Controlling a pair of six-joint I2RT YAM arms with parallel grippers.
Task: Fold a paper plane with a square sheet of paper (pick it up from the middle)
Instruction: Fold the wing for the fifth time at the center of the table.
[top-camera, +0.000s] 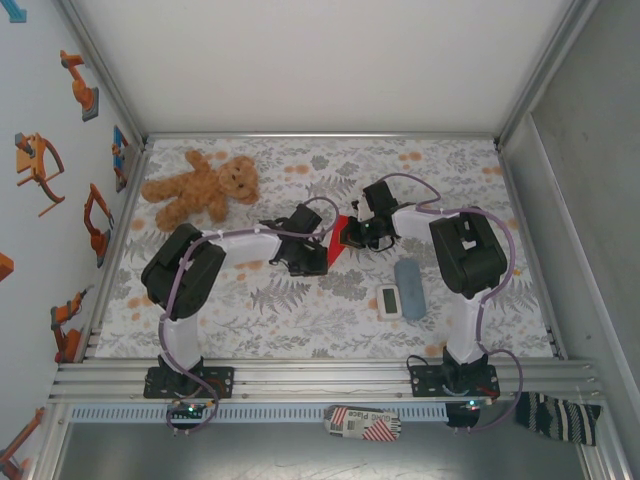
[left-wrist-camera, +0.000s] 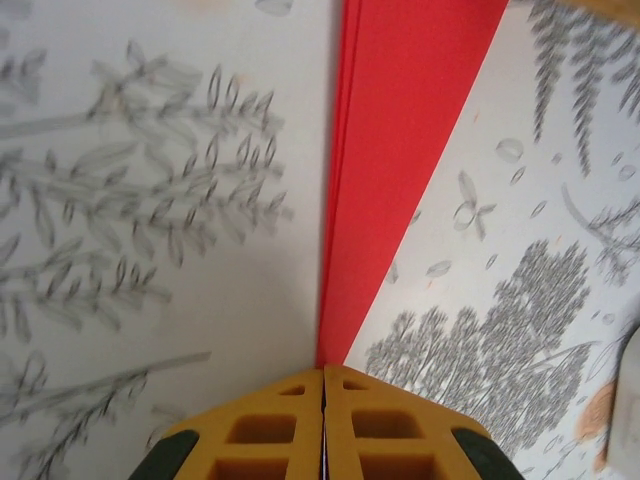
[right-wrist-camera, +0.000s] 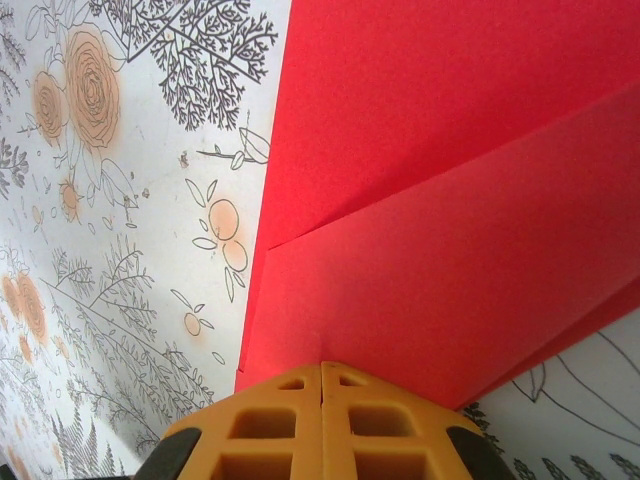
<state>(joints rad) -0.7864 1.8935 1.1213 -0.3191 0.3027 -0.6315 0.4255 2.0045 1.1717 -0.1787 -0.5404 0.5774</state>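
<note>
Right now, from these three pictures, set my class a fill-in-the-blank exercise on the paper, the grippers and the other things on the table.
1. The folded paper between the two arms is ____ in colour.
2. The teddy bear lies at the far ____ corner of the table.
3. The white timer lies on the ____ arm's side.
4. The left gripper and the right gripper both have their jaws ____.

Missing words: red; left; right; shut

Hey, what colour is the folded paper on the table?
Bright red, plain with no print. The folded paper shows best in the right wrist view.
</note>
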